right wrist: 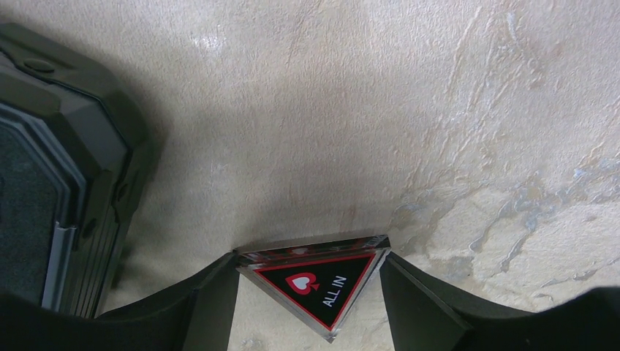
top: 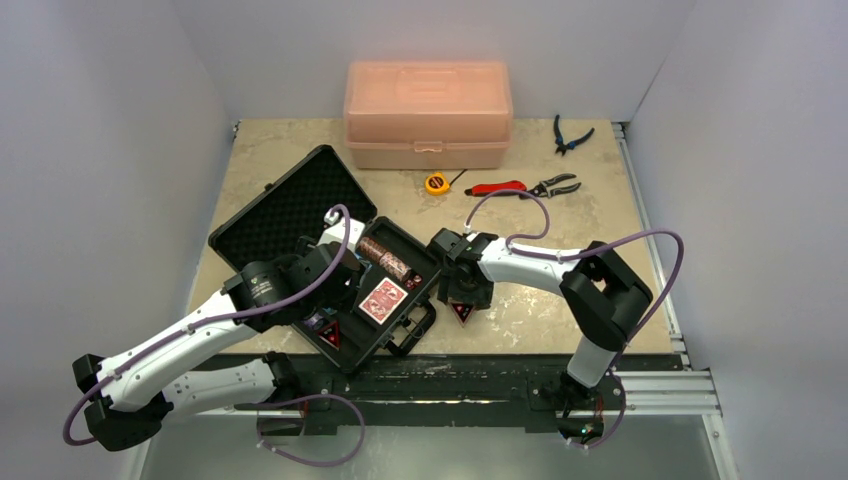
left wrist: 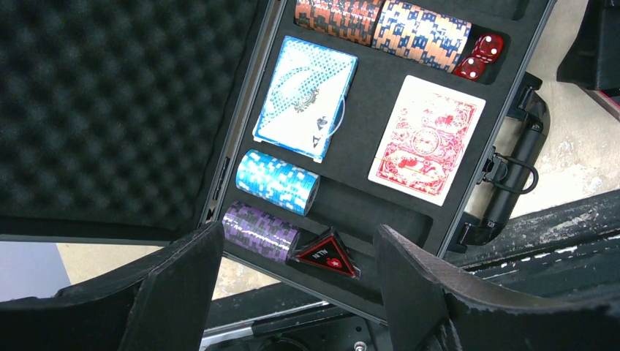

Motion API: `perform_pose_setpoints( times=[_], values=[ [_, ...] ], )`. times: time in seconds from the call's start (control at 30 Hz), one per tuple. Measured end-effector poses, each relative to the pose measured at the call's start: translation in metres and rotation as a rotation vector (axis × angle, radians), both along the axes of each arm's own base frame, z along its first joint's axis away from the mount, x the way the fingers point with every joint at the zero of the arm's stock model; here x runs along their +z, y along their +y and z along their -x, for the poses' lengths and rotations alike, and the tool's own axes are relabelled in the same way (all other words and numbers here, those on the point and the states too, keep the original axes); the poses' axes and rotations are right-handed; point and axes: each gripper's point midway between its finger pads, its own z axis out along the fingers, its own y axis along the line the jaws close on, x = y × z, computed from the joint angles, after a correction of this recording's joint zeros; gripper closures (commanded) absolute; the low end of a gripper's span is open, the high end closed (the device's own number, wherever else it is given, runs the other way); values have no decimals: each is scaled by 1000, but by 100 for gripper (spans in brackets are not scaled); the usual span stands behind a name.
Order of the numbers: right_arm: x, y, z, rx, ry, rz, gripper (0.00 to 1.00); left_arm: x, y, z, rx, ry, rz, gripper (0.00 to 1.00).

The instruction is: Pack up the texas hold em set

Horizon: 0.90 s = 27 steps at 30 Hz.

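Right pincer [right wrist: 308, 296] grips triangle [right wrist: 322, 281] beside case [right wrist: 80, 139]

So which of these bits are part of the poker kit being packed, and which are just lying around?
Poker set: black case, chip stacks, blue deck, red deck, red dice, packed triangle, ALL IN triangle.
Lying about: orange box, tape measure, red pliers, blue cutters.

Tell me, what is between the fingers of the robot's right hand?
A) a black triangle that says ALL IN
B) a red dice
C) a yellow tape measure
A: the right wrist view shows the black triangle, marked ALL IN, held in the right gripper.
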Motion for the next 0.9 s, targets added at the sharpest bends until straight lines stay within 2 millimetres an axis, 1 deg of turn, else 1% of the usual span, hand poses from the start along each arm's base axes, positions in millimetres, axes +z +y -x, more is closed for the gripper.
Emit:
perform_pose_setpoints(
  times=[0.27,0.43,0.67,0.9],
  values=[
    [1,-1,-1,27,-10,9,52,-1,0,0,0,2,-4,26],
    [5,-8,-5,49,-35,42,52,-2,-1,-1,0,6,-10,26],
    [14,-10,-8,68,-64,45,53,-4,-1,-1,1,11,-19,26],
    [29,-11,-11,75,-99,32,54,-5,-1,-2,4,12,-29,26]
  ],
)
